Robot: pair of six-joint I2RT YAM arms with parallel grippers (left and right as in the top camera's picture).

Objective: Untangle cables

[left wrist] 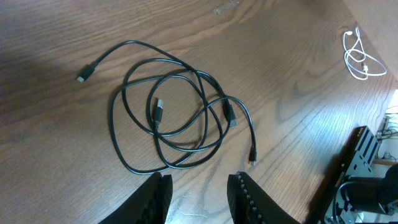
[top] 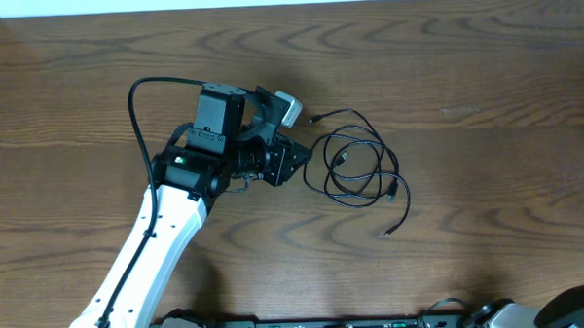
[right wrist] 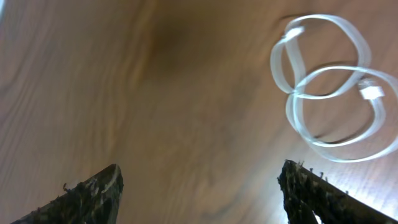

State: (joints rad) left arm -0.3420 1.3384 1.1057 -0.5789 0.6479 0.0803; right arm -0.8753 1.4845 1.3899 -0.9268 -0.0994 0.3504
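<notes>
Overhead, the wooden table (top: 483, 60) lies under the left arm (top: 168, 227); its left gripper (left wrist: 198, 199), fingers apart, hangs just beside the looped black cables (left wrist: 157, 112). Right gripper (right wrist: 199, 196) gapes wide near a white cable (right wrist: 371, 92), coiled well apart from them.

black cable (left wrist: 157, 111): loose coil, flat | white cable (right wrist: 372, 91): looped, well apart

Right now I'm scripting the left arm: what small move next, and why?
Probably lower the left gripper onto the black coil at its near strand: the jaws are open and empty just short of it, and the white cord already lies apart.
</notes>
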